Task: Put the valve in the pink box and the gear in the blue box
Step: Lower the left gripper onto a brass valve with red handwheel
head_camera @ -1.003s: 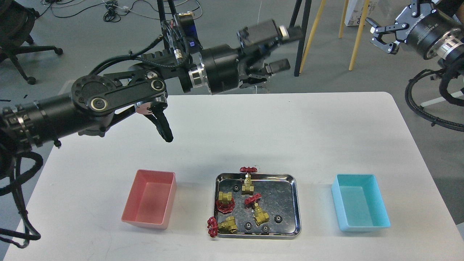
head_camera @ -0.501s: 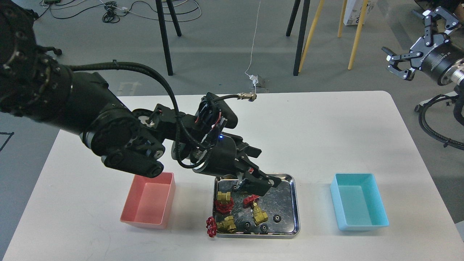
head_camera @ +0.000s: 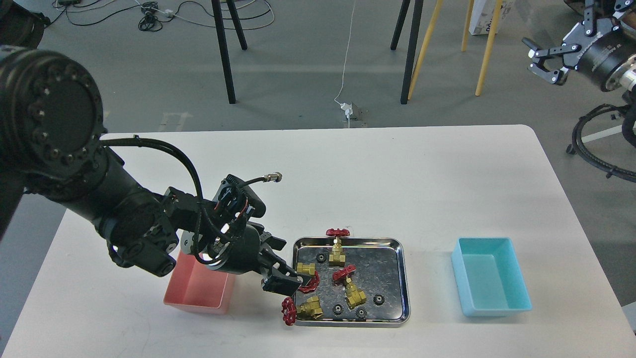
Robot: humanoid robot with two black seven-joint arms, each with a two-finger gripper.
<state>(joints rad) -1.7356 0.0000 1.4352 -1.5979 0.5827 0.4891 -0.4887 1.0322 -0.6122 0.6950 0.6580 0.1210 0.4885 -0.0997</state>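
Four brass valves with red handwheels lie in the steel tray (head_camera: 403,278): one upright at the back (head_camera: 338,251), one at the left (head_camera: 307,270), one in the middle (head_camera: 355,294), and one at the front left (head_camera: 311,308) with its wheel over the rim. Several black gears (head_camera: 378,299) lie among them. My left gripper (head_camera: 284,271) is open at the tray's left edge, its lower finger (head_camera: 280,285) right beside the left valve. The pink box (head_camera: 198,293) is partly hidden under my left arm. The blue box (head_camera: 489,283) stands empty at the right. My right gripper (head_camera: 541,59) is open, high off the table.
The white table (head_camera: 397,179) runs on in front of the boxes and tray. A loose cable with a metal connector (head_camera: 271,176) sticks up from my left wrist. Chair and stand legs (head_camera: 412,49) stand on the floor beyond the table.
My left gripper has moved left and toward the front, from over the tray's back middle to its left edge, uncovering the upright back valve. My right gripper sank slightly.
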